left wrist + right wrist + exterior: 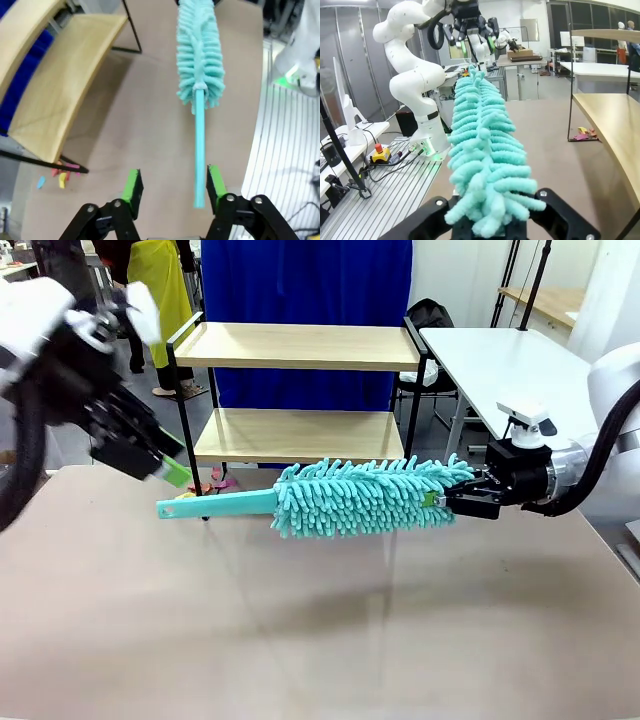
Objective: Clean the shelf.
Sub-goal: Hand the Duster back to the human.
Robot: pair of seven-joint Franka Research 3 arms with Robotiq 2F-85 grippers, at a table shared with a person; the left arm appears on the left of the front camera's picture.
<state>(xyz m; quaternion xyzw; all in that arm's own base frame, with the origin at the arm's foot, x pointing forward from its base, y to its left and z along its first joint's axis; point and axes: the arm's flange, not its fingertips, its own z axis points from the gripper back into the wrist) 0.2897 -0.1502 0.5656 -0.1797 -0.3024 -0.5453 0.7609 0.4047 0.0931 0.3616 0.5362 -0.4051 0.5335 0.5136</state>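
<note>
Closest to the robot's side, the turquoise duster [370, 497] hangs level above the tan table [320, 630], its fluffy head end pinched in the right gripper [450, 502], whose jaws are clamped tight on it; from that wrist the strands [487, 165] bulge up between the black fingers. The plain handle [200, 150] points toward the left gripper [172, 187], whose green pads [133, 186] stand spread wide, the handle's end lying just beside one pad and gripped by neither. Farther back stands the shelf [298, 435], both wooden boards bare, its legs on the table's far edge, with small coloured bits [59, 176] scattered near one leg.
</note>
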